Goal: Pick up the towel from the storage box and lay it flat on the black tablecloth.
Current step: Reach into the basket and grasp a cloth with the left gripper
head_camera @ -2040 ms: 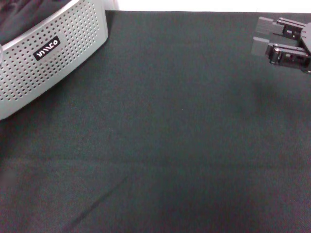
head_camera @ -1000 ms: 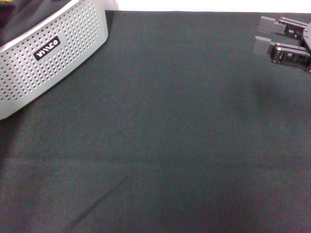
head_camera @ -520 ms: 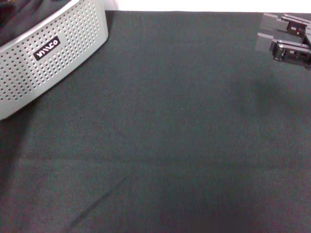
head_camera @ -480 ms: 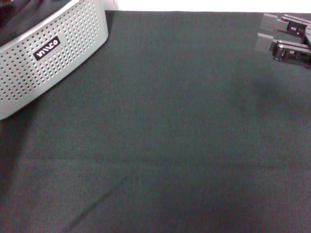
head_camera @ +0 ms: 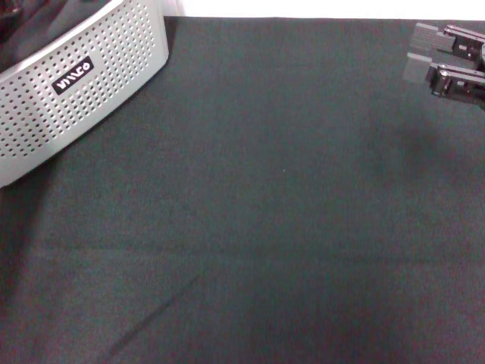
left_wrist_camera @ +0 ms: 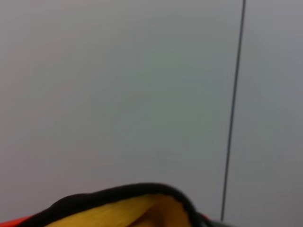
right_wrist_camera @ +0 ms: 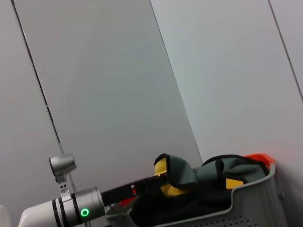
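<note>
The storage box [head_camera: 91, 83], light grey with dotted walls and a black label, stands at the far left of the black tablecloth [head_camera: 265, 212]. The right wrist view shows the box [right_wrist_camera: 227, 213] with the towel [right_wrist_camera: 189, 177] pulled up out of it, grey reverse outward and yellow at the folds. My left gripper [right_wrist_camera: 154, 182] is shut on a raised fold of the towel above the box. The left wrist view shows the towel's yellow pile and black edging [left_wrist_camera: 128, 213] close up. My right gripper [head_camera: 420, 51] hangs open and empty over the cloth's far right.
Dark fabric [head_camera: 45, 23] fills the box under the towel. An orange-red thing [right_wrist_camera: 258, 158] shows at the box's far rim. A pale wall stands behind the table. A long crease [head_camera: 151, 315] runs across the cloth's near left.
My right gripper has drifted a little to the right and farther away. The box and the cloth have stayed in place.
</note>
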